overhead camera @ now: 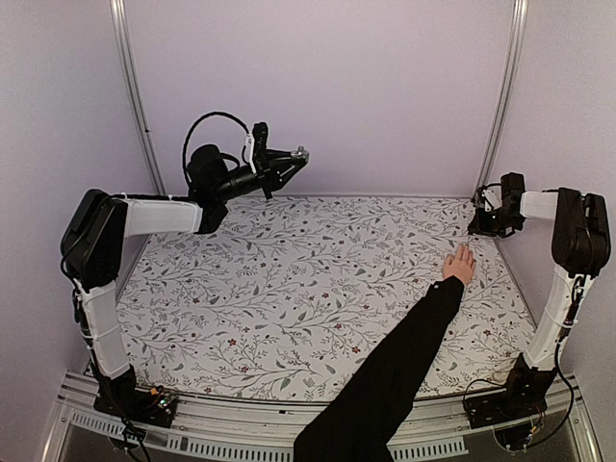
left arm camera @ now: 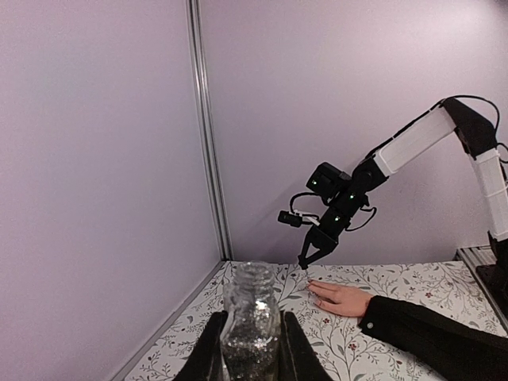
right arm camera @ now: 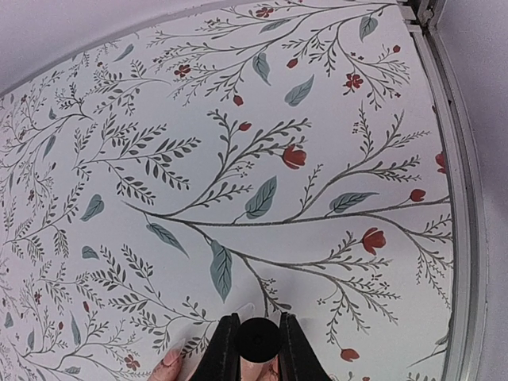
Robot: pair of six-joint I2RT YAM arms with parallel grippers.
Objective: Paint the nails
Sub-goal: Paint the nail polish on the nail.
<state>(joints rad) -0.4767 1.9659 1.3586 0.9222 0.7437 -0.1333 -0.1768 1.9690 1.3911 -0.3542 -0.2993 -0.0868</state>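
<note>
A bare hand [overhead camera: 460, 265] with a long black sleeve lies flat on the flowered table at the right. Its pale nails [right arm camera: 172, 355] show in the right wrist view, just below the fingertips. My right gripper [right arm camera: 259, 321] is shut on a round black cap [right arm camera: 258, 341] and hangs just above those fingers [left arm camera: 343, 298]. Any brush under the cap is hidden. My left gripper [left arm camera: 252, 321] is raised at the back left [overhead camera: 292, 161], shut on an uncapped clear bottle of silver glitter polish [left arm camera: 252, 317].
The flowered table cover [overhead camera: 289, 279] is ringed by lilac walls. A metal post [left arm camera: 208, 135] stands in the back left corner. A raised rail [right arm camera: 448, 198] runs along the table's right edge. The sleeved arm [overhead camera: 395, 375] crosses the near right part of the table.
</note>
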